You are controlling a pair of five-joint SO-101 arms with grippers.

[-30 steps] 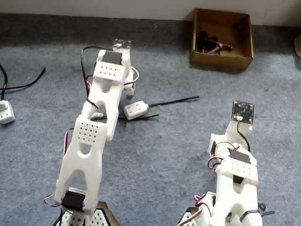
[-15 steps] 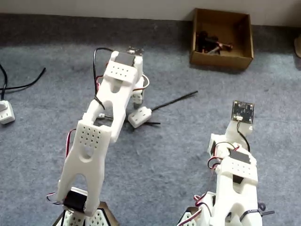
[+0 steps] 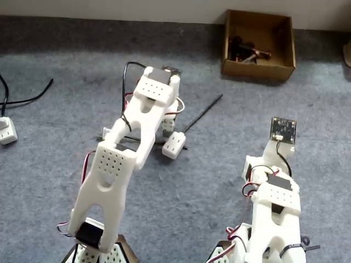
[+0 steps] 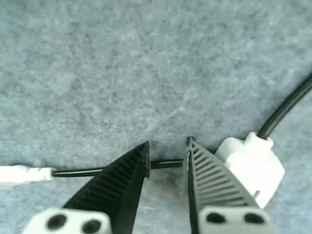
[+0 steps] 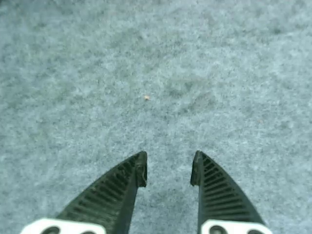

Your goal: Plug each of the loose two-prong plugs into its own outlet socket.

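High view: the left arm [image 3: 143, 118] stretches over the grey carpet [image 3: 219, 181], with the white socket block [image 3: 174, 145] on the carpet just beside its tip and a cardboard box [image 3: 258, 44] well apart. Left wrist view: the left gripper [image 4: 167, 146], jaws apart, is over a thin black cord [image 4: 165, 164]; the socket block lies just beside one finger. Right wrist view: the right gripper [image 5: 168, 168], jaws apart, hangs over the carpet.

A grey, short-piled carpet [image 3: 208, 181] is spread over the whole surface. Along the far edge it is bordered by a pale strip [image 3: 109, 10], below which the carpet is shaded darker. An open cardboard box [image 3: 258, 70] is set near that edge, with small dark parts inside.
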